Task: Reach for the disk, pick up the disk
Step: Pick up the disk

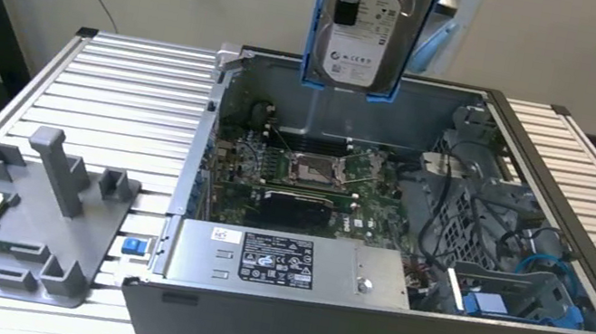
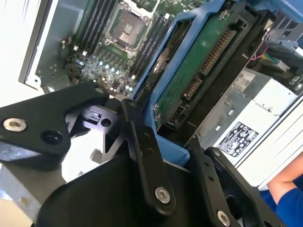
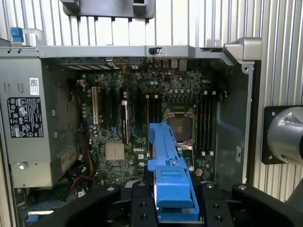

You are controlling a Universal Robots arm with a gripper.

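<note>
A: How far along is it?

B: By my reading, the pick-up is done. In the exterior view the disk point(image 1: 359, 45) hangs in the air above the open computer case point(image 1: 569, 298), over its back wall and touching nothing below. The silver face with the white label is turned toward the camera, and the blue carrier shows along both edges.

A: And the hand?

B: The hand point(image 2: 161, 142) is clamped on the disk. In the second wrist view the black fingers point(image 2: 147, 156) sit against the blue carrier, with the drive's green circuit board running away from them. In the first wrist view the blue carrier rises edge-on from between the black finger links, with the motherboard point(image 3: 137, 123) far beneath it.

A: Anything left?

B: Of reaching and lifting, nothing that I can see. The disk is clear of the case and of the desk point(image 1: 126, 100).

A: What else is out there?

B: A grey fixture point(image 1: 19, 219) lies on the desk at the exterior view's left, well apart from the disk.
</note>
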